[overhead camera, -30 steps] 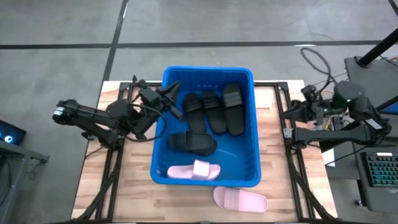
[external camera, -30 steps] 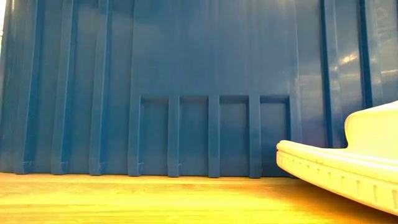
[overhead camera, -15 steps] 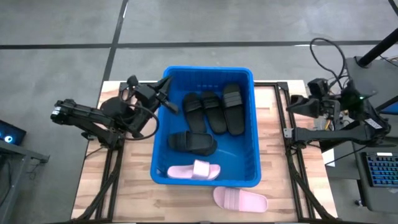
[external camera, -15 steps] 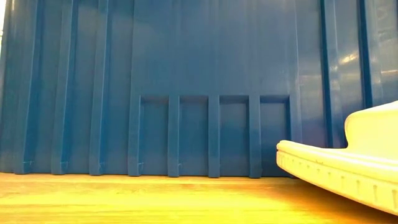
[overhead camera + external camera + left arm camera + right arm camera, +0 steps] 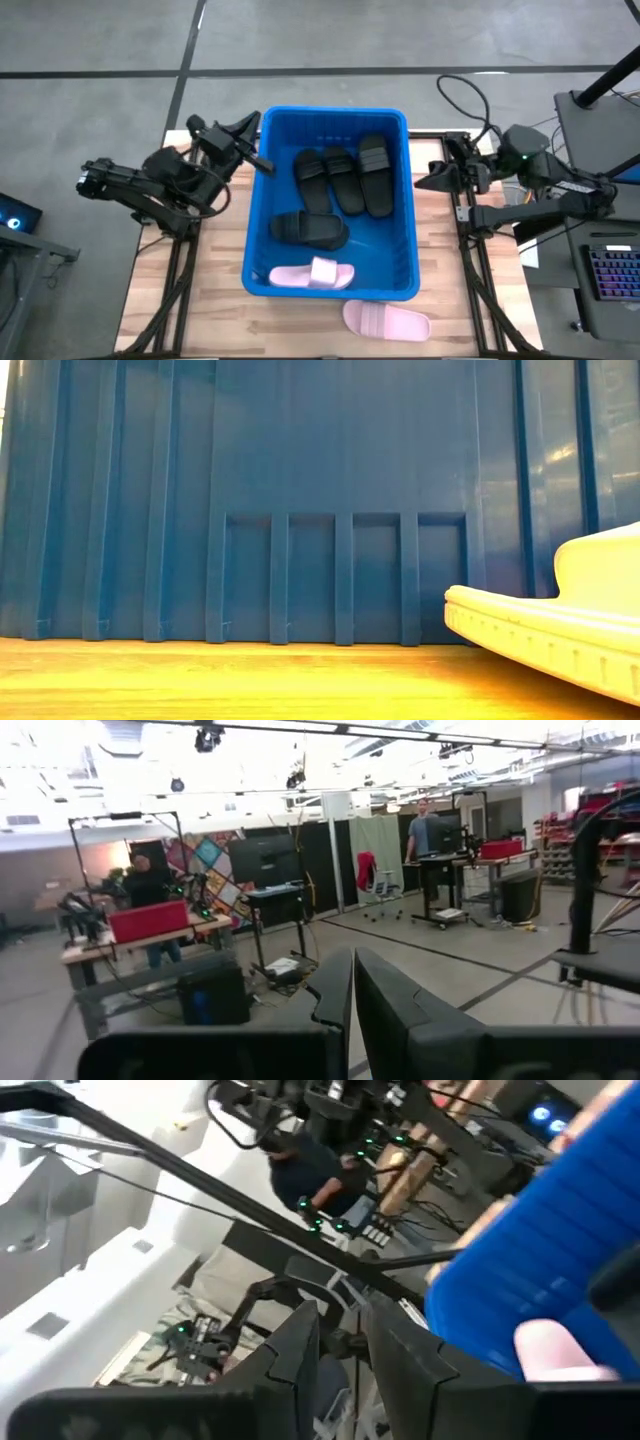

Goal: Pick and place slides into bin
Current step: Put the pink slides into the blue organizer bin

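Note:
The blue bin [image 5: 333, 283] stands mid-table and fills the low view [image 5: 300, 510]. In it lie three black slides [image 5: 345, 178] side by side at the far end, a fourth black slide [image 5: 308, 229] across the middle, and a pink slide [image 5: 311, 273] near the front wall. Another pink slide [image 5: 387, 321] rests sole-down on the table in front of the bin [image 5: 560, 625]. My left gripper [image 5: 260, 163] is shut and empty, raised beside the bin's far left corner. My right gripper [image 5: 420, 182] hovers right of the bin, its fingers [image 5: 295, 1345] slightly open with nothing between them.
Wooden tabletop [image 5: 215, 290] shows bare to the left, right and front of the bin. A keyboard [image 5: 612, 285] and cables [image 5: 470, 95] sit off the table's right side. People stand in the room beyond the table [image 5: 425, 830].
My left gripper has drawn back from over the bin's left rim toward the table's left and far edges, rolling as it went. My right gripper has swung toward the bin from the table's right edge. The slides have stayed put.

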### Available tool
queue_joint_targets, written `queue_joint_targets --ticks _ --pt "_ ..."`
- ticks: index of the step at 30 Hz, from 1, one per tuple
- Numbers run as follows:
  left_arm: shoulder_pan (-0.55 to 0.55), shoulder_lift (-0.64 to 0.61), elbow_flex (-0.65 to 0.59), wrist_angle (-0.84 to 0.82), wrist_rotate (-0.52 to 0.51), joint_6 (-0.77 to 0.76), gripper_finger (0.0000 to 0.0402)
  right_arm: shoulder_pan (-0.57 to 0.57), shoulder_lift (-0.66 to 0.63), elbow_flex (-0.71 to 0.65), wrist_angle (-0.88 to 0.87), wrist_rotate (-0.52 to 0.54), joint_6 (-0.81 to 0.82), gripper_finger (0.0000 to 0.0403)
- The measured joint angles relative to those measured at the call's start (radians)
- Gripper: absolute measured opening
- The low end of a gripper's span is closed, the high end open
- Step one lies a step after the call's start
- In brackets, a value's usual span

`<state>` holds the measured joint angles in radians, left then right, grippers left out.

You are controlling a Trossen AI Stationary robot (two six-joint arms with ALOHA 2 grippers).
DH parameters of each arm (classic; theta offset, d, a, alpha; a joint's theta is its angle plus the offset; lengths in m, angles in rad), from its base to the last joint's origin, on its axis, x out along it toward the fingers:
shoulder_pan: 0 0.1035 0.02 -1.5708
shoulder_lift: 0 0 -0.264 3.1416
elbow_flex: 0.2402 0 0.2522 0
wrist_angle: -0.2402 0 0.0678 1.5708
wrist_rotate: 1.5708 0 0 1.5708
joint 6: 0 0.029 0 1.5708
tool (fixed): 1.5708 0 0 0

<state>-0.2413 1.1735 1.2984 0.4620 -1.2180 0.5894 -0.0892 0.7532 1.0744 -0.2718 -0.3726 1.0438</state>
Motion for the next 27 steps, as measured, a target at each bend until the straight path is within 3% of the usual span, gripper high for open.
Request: queue_joint_targets --ticks 4,9,12,18,27 --pt "0.000 -0.030 -0.001 0.000 -0.004 0.063 0.0000 0.085 -0.007 0.023 -0.026 0.105 0.026 0.0071" --pt "0.000 -0.061 -0.012 0.000 -0.004 0.106 0.0000 0.265 0.001 0.049 -0.031 0.346 0.033 0.0068" --pt "0.000 -0.077 -0.019 0.000 -0.004 0.106 0.0000 0.376 0.020 0.051 -0.042 0.437 0.071 0.0068" --pt "0.000 -0.116 -0.060 -0.001 -0.004 0.107 0.0000 0.558 0.101 0.047 -0.166 0.495 0.262 0.0068" --pt "0.002 -0.153 -0.082 -0.043 -0.020 0.108 0.0000 0.756 0.223 0.119 -0.192 0.571 0.346 0.0068"
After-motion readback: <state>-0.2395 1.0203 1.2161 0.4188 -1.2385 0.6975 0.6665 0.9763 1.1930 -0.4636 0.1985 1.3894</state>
